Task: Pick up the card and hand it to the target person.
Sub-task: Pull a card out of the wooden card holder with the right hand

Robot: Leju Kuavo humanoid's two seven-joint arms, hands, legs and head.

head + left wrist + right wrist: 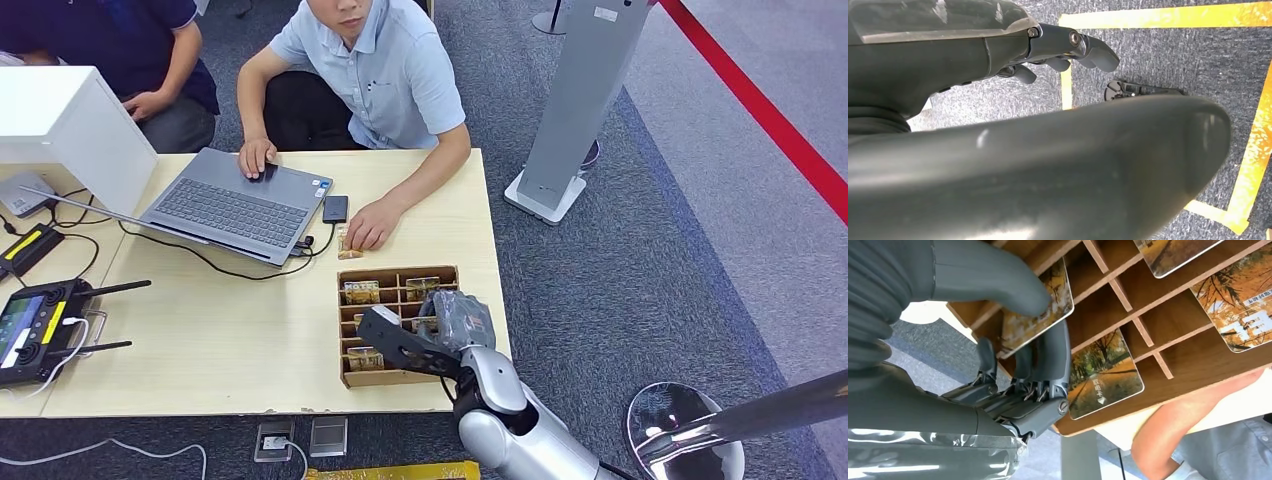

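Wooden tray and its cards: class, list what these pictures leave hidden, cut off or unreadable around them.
- Head view: the right hand covers part of the tray.
- Right wrist view: thumb and fingers hide much of the pinched card; two cards are cut by the edges.
- Head view: card print too small.
- Left wrist view: a dark body part hides most of the floor.

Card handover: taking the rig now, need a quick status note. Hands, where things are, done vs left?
Right hand: pinching a card between thumb and fingers, inside the wooden tray.
Left hand: hangs over the carpet, holds nothing.
More cards lie in other tray compartments; one lies on the table under the person's hand.
Done: card gripped.
Left: lift it out of the tray, hand it to the person.
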